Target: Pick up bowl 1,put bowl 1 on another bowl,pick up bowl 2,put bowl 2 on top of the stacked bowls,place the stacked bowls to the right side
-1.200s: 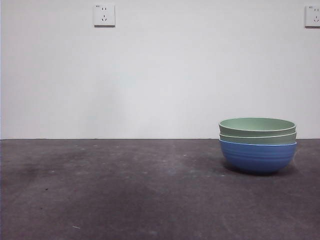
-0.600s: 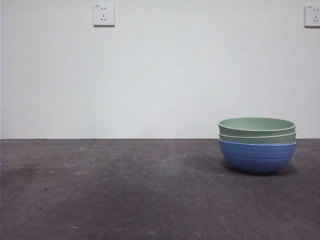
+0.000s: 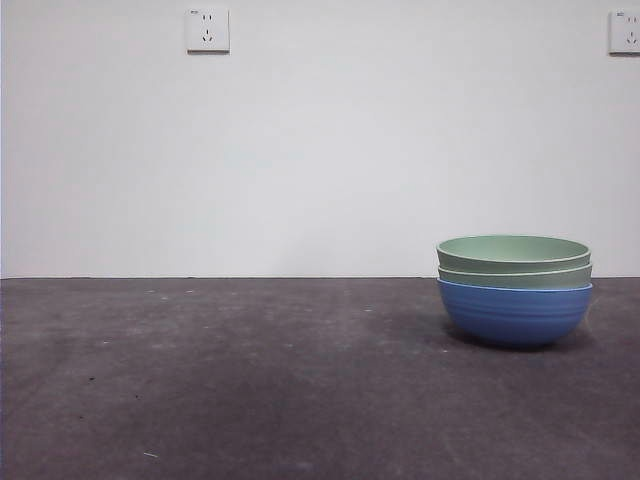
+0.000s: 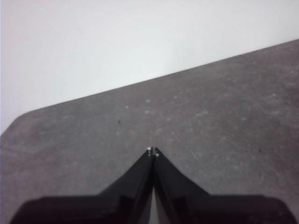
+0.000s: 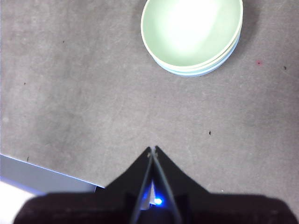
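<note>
The three bowls stand nested on the table at the right in the front view. The blue bowl (image 3: pixel 514 314) is at the bottom, the darker grey-green bowl 1 (image 3: pixel 515 277) shows as a band above it, and the paler mint bowl 2 (image 3: pixel 513 253) sits on top. From the right wrist view the stack appears from above, bowl 2 (image 5: pixel 191 30) uppermost with the blue rim (image 5: pixel 228 57) peeking out. My right gripper (image 5: pixel 152 149) is shut and empty, well away from the stack. My left gripper (image 4: pixel 152 150) is shut over bare table.
Dark grey table (image 3: pixel 250 380) stretches left of the stack. White wall behind carries two sockets (image 3: pixel 207 30) (image 3: pixel 624 32). The table's edge (image 5: pixel 46 169) shows near the right gripper, and a table corner (image 4: pixel 18 122) in the left wrist view.
</note>
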Controlling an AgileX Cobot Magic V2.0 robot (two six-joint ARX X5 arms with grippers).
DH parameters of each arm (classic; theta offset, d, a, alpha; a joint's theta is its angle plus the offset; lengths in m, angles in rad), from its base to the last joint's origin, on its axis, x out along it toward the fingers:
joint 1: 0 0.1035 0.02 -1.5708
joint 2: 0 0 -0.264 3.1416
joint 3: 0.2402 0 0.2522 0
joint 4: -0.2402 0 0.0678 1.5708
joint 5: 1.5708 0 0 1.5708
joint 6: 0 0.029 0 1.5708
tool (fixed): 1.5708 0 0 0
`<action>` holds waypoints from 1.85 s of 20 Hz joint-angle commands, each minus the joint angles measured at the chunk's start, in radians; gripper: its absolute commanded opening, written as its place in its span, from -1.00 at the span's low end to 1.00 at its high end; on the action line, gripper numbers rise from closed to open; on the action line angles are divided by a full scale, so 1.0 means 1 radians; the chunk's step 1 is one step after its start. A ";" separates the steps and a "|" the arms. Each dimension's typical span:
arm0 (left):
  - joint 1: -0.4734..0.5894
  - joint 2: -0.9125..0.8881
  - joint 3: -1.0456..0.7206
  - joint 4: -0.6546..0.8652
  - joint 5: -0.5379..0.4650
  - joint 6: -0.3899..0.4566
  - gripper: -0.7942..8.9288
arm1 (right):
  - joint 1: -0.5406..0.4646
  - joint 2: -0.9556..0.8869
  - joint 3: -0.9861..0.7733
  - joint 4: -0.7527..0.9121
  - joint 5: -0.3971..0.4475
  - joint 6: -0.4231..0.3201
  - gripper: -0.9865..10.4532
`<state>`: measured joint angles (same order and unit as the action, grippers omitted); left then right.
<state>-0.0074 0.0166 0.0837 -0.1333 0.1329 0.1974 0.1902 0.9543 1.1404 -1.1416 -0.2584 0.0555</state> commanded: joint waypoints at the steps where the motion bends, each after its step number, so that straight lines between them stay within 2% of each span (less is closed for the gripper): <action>1: 0.003 -0.015 -0.044 0.012 -0.003 -0.037 -0.84 | 0.001 0.000 -0.006 0.004 0.003 0.002 -0.82; 6: 0.003 -0.015 -0.080 -0.016 -0.001 -0.089 -0.84 | 0.001 0.000 -0.006 0.004 0.003 0.002 -0.82; 22: 0.003 -0.014 -0.080 -0.040 -0.001 -0.093 -0.84 | 0.001 0.000 -0.006 0.005 0.003 0.000 -0.82; 24: 0.003 -0.014 -0.080 -0.040 -0.001 -0.093 -0.84 | -0.014 -0.023 -0.006 0.024 0.024 -0.060 -0.82; 27: 0.003 -0.014 -0.080 -0.040 -0.001 -0.093 -0.84 | -0.055 -0.145 -0.048 0.187 0.021 -0.055 -0.82; 29: 0.003 -0.014 -0.080 -0.040 -0.001 -0.093 -0.84 | -0.076 -0.262 -0.138 0.326 0.021 -0.042 -0.82; 35: 0.003 -0.014 -0.080 -0.040 -0.001 -0.093 -0.84 | -0.114 -0.608 -0.594 0.780 0.027 -0.043 -0.82; 37: 0.003 -0.014 -0.080 -0.040 -0.001 -0.093 -0.84 | -0.114 -0.694 -0.739 0.888 0.029 -0.017 -0.82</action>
<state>-0.0074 0.0048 0.0181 -0.1749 0.1333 0.1112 0.0772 0.2749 0.4450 -0.2802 -0.2325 0.0196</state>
